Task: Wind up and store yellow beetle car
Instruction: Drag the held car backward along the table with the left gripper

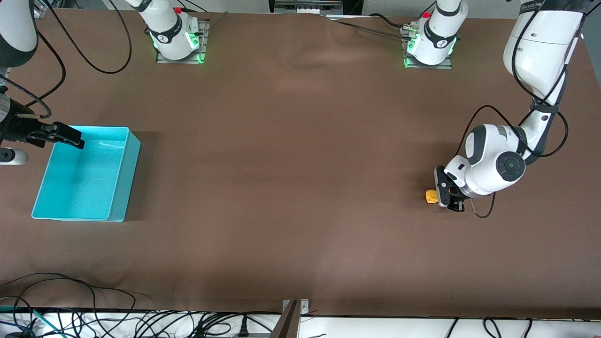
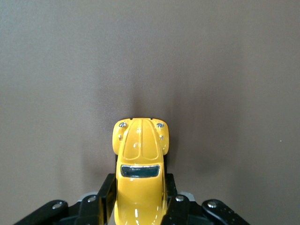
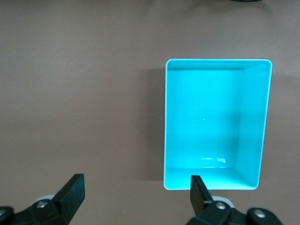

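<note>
I see the brown surface (image 1: 291, 188) with the turquoise bin (image 1: 119, 188) at the right arm's end, and the right end effector (image 1: 70, 137) waits over the bin's edge with its fingers spread wide apart. At the left arm's end, the left end effector (image 1: 446, 199) is low at the surface and clamped on the yellow beetle car (image 2: 139, 173), its pads (image 2: 107, 197) pressing the car's flanks while the hood pokes out past the fingertips. Whether the wheels touch the surface I can't quite make out.
</note>
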Available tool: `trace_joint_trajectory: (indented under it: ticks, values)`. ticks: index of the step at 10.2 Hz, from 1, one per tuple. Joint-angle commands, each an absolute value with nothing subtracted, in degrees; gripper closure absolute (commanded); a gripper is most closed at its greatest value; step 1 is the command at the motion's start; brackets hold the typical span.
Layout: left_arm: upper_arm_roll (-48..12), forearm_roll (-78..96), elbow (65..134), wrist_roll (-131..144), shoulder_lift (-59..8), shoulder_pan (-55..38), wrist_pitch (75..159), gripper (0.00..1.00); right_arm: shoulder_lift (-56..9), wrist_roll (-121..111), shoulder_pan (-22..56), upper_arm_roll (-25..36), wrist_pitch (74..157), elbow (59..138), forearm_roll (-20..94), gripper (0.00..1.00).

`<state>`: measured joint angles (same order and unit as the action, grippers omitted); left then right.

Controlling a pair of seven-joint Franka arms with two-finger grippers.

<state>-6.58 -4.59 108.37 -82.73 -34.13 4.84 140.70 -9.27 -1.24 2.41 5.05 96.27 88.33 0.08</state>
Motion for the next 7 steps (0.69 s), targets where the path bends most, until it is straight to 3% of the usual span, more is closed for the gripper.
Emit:
trace_joint_trajectory:
  ticks: [1, 7]
  values:
    - [-6.9, -6.2, 108.7, -83.5, -34.8, 5.5, 141.6, 1.0, -9.4, -2.2, 2.2, 4.9, 95.6, 87.7, 0.6, 0.0]
    - [-6.7, -6.2, 107.1, -92.3, -37.9, 13.3, 141.2, 1.0, -9.1, -2.8, 2.5, 4.6, 95.1, 87.6, 0.5, 0.0]
